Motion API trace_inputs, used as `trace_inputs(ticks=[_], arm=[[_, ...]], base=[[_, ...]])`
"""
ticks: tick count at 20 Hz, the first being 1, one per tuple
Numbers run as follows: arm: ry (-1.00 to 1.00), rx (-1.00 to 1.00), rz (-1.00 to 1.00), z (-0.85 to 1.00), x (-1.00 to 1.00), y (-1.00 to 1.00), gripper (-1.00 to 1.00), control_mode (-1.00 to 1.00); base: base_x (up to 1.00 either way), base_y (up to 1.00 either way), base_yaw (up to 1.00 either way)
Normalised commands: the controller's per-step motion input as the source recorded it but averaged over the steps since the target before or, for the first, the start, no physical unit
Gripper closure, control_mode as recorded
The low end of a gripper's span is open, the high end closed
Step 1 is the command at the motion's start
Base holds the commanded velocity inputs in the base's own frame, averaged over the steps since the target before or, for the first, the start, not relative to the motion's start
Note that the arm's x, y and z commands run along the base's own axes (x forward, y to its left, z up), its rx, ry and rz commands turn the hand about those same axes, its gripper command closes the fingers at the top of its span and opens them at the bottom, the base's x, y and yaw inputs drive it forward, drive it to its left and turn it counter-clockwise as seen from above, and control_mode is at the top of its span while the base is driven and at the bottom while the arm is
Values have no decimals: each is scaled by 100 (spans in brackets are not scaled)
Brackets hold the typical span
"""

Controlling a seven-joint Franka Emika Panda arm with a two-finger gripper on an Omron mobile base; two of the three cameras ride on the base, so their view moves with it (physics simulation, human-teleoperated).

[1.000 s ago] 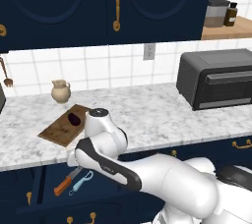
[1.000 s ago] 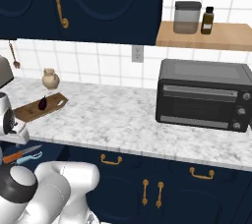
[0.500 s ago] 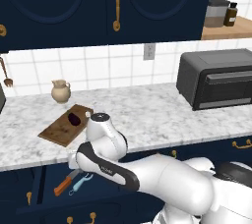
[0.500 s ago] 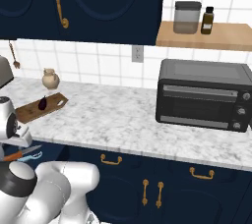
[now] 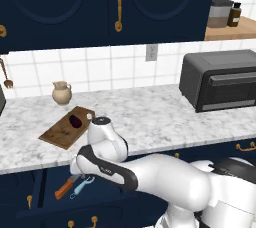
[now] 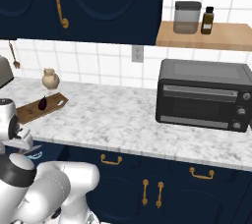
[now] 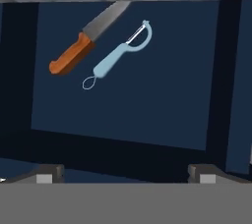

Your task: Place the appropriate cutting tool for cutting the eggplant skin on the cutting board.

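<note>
The light-blue peeler [image 7: 118,57] lies in an open dark drawer [image 7: 123,112], its pale looped head pointing toward the counter edge. The orange-handled knife [image 7: 82,40] lies just beside it. My gripper [image 7: 125,174] hangs open above the drawer, short of both tools, with nothing between its fingertips [image 7: 47,173]. From the left base, peeler [image 5: 83,186] and knife [image 5: 65,188] show below the counter under my bent arm. The brown cutting board [image 5: 64,129] lies on the counter above, and the dark eggplant [image 5: 75,120] sits on its far end. Board [image 6: 38,108] and eggplant [image 6: 43,103] also appear at the left.
A small beige jug [image 5: 61,92] stands behind the board by the tiled wall. A black toaster oven [image 5: 220,79] sits on the right of the marble counter [image 5: 150,117]. Navy cabinets hang above, and the counter's front lip overhangs the drawer.
My arm has shifted slightly lower over the open drawer. The peeler, knife, board and eggplant have stayed in place.
</note>
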Motion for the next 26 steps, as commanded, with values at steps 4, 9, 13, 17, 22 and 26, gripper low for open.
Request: trace_inputs(ticks=[4, 9, 13, 17, 22, 26], arm=[[-8, 0, 0, -38, 0, 3, -100, -100], [-2, 0, 0, -31, 0, 1, -100, -100], [0, 0, -2, -20, 0, 5, -100, -100], [0, 0, -2, -16, 0, 13, -100, -100], [-4, 1, -2, -12, 2, 22, -100, -100], [-8, 5, 0, -21, 14, 12, -100, -100]], base=[[0, 0, 0], [0, 0, 0], [0, 0, 0], [0, 0, 0], [0, 0, 0], [0, 0, 0]])
